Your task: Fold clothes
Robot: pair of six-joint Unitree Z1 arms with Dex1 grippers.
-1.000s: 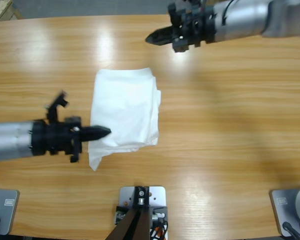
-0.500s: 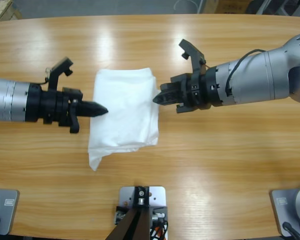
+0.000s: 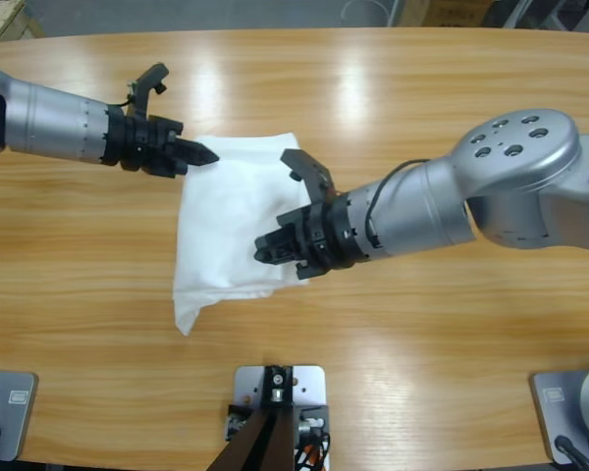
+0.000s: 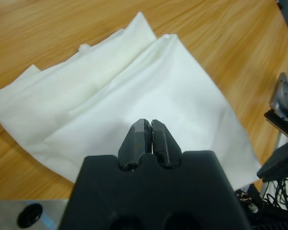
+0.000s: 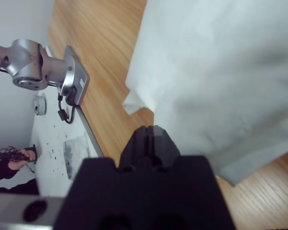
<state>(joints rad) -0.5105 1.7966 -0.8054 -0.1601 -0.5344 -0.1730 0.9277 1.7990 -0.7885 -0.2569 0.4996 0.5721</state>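
1. A folded white T-shirt (image 3: pixel 243 221) lies on the wooden desk (image 3: pixel 422 334) between the two claws, a loose corner trailing past the right claw's tip.
2. The cloth looks light, limp and easily rumpled; judging by its layers, a pinch at a corner or stacked edge would likely hold best.
3. The left claw (image 3: pixel 202 154), its jaws pressed together and holding nothing, points at the bundle's nearest corner, the arm stretched almost level.
4. The right claw (image 3: pixel 265 247), jaws likewise closed and empty, sits over the bundle's edge, the arm bent at a large elbow and angled downward.
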